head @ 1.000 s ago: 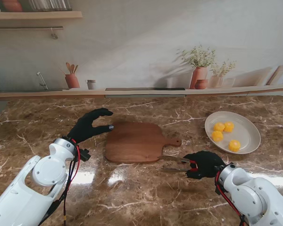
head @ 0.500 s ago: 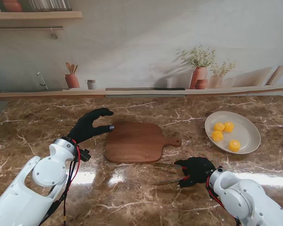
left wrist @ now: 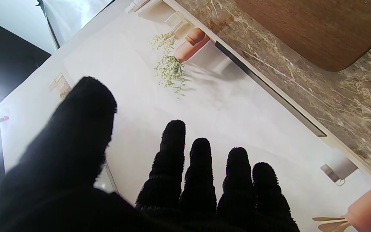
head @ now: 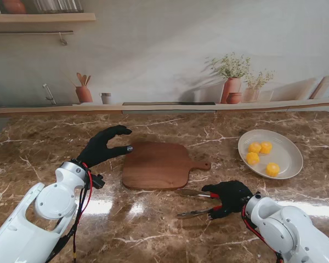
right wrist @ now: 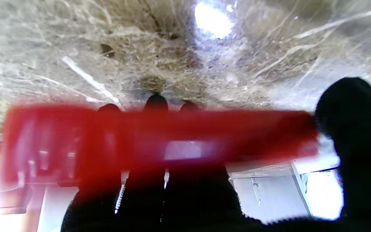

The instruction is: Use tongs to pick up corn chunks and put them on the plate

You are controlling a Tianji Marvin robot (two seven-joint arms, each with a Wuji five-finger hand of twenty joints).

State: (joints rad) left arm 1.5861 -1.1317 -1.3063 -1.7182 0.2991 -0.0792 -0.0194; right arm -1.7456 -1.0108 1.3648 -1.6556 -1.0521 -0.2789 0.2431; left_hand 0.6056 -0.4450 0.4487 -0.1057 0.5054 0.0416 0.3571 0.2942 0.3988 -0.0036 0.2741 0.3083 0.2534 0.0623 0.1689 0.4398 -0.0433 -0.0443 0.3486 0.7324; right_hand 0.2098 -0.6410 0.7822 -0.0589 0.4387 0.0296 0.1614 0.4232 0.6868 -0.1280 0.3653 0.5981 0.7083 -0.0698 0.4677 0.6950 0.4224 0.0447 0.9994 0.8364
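Stand view, right hand: the right hand (head: 230,198) is seen low and right of centre in the frame, its black fingers clasped around the tongs (head: 196,203).
Stand view, tongs: two metal arms are splayed apart toward the frame's left, lying over the marble table (head: 153,230), just nearer to me than the cutting board (head: 156,165).
Stand view, corn chunks: four yellow corn chunks (head: 261,155) are seen resting on the white plate (head: 289,159) at the right of the frame.
Stand view, left hand: the left hand (head: 103,145) is held left of centre, fingers spread and grasping nothing, one fingertip at the board's left edge.
Left wrist view, hand: the left hand's fingers (left wrist: 172,161) are seen extended and apart, nothing between them.
Left wrist view, board: a rounded corner of the cutting board (left wrist: 317,29) is shown at the upper right of the frame.
Right wrist view, tongs: a blurred red handle (right wrist: 159,138) is seen across the middle of the frame, with the right hand's fingers (right wrist: 155,180) wrapped behind it and the thumb at the right edge.
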